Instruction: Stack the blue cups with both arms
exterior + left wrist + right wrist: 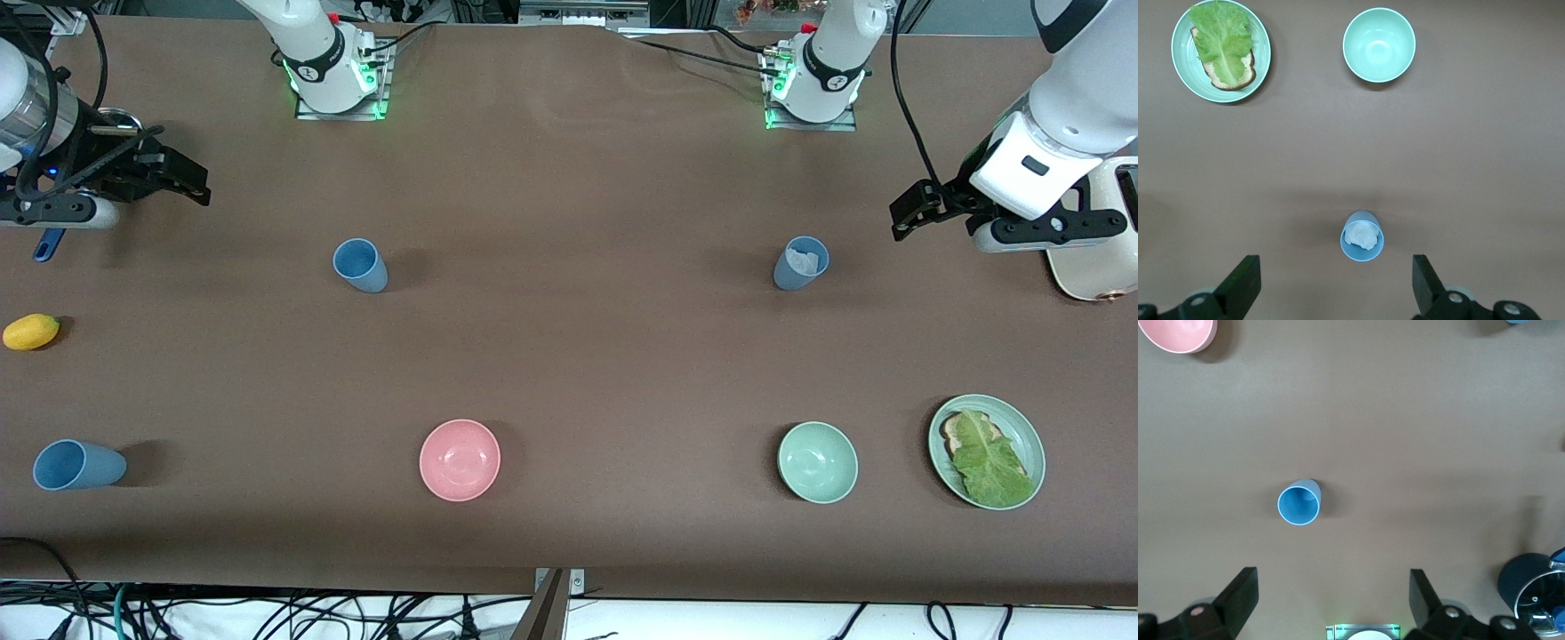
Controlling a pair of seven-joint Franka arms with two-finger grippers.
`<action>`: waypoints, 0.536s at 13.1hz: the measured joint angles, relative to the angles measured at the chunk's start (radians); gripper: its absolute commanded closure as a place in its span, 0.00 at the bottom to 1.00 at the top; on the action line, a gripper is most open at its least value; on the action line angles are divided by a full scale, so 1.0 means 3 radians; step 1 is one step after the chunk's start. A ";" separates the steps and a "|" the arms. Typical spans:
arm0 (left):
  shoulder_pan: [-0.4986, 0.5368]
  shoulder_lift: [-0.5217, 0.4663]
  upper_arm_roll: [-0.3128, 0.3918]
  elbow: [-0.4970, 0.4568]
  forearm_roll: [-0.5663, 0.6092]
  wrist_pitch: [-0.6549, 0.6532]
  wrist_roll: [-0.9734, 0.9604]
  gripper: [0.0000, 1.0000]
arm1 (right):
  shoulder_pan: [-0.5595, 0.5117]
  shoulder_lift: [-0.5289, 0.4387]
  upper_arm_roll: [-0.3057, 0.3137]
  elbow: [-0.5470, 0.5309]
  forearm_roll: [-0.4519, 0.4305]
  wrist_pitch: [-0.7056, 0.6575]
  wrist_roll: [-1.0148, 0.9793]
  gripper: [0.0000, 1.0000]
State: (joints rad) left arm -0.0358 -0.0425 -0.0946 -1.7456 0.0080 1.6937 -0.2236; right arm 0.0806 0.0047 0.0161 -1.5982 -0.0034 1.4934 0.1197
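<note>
Two small blue plastic cups stand upright on our brown surface, one (360, 265) near our empty right gripper (182, 182), one (800, 263) near our left gripper (916, 213), both with fingers spread.

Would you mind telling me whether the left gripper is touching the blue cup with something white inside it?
Apart. The left wrist view shows the left gripper open, with bare table between each finger and the cup.
</note>
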 measured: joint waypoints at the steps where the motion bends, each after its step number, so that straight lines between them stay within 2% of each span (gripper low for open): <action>1: 0.0000 0.0000 0.0000 0.0000 0.0000 0.0000 0.0000 0.00 | -0.0001 0.0001 -0.0006 0.0000 0.0000 -0.0002 0.0000 0.00; 7: -0.0001 0.0000 0.0000 0.0000 0.0000 0.0000 0.0000 0.00 | -0.0014 0.0005 -0.0145 0.0026 -0.0001 0.0020 0.0006 0.00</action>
State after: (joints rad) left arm -0.0360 -0.0425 -0.0946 -1.7456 0.0080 1.6937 -0.2236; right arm 0.0764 0.0063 -0.0274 -1.5905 -0.0037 1.4995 0.1213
